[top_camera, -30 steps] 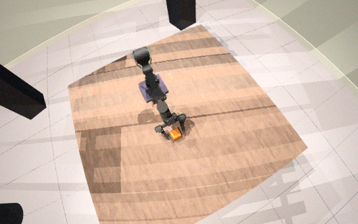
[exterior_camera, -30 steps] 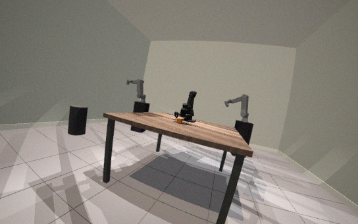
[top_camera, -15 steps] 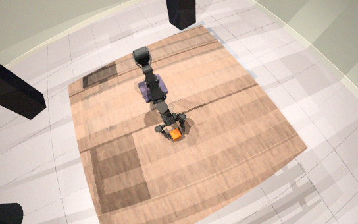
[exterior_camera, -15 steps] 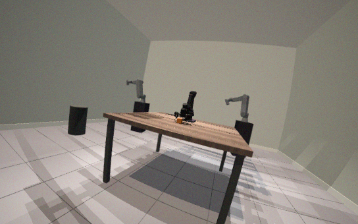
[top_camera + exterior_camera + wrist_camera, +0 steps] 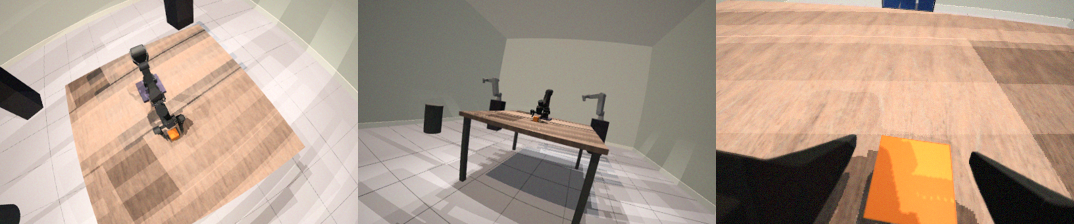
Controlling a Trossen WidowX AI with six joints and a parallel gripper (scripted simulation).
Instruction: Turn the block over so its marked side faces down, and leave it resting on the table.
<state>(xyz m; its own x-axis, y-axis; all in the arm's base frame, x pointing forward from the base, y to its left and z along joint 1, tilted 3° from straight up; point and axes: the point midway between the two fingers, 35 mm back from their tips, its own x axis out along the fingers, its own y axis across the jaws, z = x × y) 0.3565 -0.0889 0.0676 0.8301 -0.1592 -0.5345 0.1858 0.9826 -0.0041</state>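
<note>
Small orange cube-like block (image 5: pixel 910 181) sits flat on the pale wooden tabletop (image 5: pixel 866 75), near its middle, low in the wrist view and directly between the two dark fingers.

Black parallel-jaw pincer (image 5: pixel 911 186) spread wide, released, grasping nothing. Bare wood shows on both sides between block and fingers; no contact visible. In the top view the pincer (image 5: pixel 169 129) brackets the block (image 5: pixel 173 134) at the end of the outstretched arm.

Visible upper face is plain orange, part lit and part shaded. No mark seen on it or on any face the views show; the underside is hidden, so whether the marked side is down cannot be confirmed here. Judged likely.

Handling, as judgement:
- Looks rigid, sharp-edged, flat-faced. Probably light for its size.
- Smooth faces may be somewhat slippery under a weak pinch.
- Not fragile by appearance.
- Rests stable on a full face; unlikely to tip unless nudged.

Where to hold, if needed: two opposite side faces, pads centred at mid-height, square to the faces. Off-centre grip near an edge risks the block twisting out.
</note>
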